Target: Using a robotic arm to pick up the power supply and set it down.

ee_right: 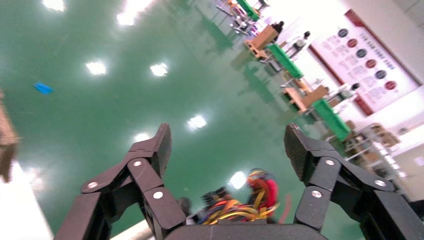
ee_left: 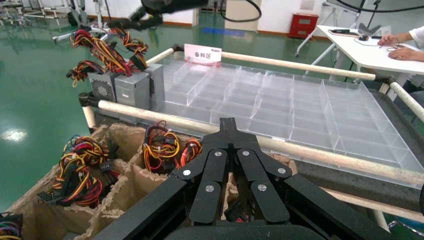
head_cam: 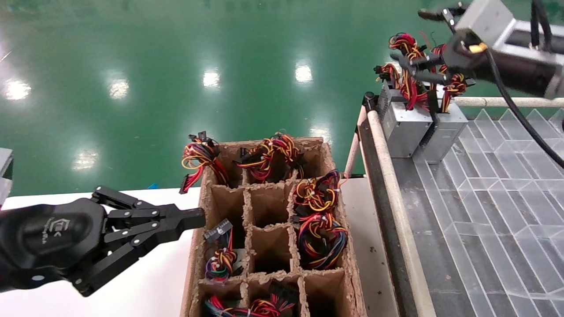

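The power supply (head_cam: 447, 132) is a grey metal box standing on the tray's far left corner, with a short red, yellow and black wire bundle (head_cam: 454, 86) on top. It also shows in the left wrist view as the power supply (ee_left: 156, 82). My right gripper (head_cam: 418, 48) hovers just above the wire bundles, open and holding nothing. In the right wrist view the right gripper (ee_right: 230, 145) has its fingers wide apart, with a wire bundle (ee_right: 250, 200) below them. My left gripper (head_cam: 198, 218) is shut and empty, parked beside the cardboard box.
A second grey unit (head_cam: 403, 127) with a taller wire loop stands against the power supply. A clear divided tray (head_cam: 506, 198) with pale rails (head_cam: 387, 167) fills the right. A cardboard box of cells (head_cam: 269, 229) holds several wired units. Green floor lies beyond.
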Tool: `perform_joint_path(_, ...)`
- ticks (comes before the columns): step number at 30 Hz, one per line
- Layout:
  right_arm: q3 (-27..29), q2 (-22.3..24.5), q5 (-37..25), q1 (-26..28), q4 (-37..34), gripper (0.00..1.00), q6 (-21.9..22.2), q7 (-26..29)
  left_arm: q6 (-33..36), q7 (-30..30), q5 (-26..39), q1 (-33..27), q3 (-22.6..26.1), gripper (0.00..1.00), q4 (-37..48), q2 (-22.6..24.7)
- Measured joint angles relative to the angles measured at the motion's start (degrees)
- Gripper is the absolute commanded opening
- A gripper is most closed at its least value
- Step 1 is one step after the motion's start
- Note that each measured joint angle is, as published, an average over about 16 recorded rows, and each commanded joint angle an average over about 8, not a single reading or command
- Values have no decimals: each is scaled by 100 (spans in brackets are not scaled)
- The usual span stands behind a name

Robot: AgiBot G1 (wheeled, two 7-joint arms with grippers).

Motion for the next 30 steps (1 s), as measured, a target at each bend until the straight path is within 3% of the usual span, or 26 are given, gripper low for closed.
perform_joint_path(6,77,186,262,-449,674,100,-191,580,0,0,0,0,0,0,0,0)
perform_joint_path(14,200,463,657,-1102,1648,100,-483,1424,0,0,0,0,0,99,0,0)
perform_joint_path(30,446,1015,1444,-2402,3589,100,-1065,3106,0,0,0,0,0,100,0,0)
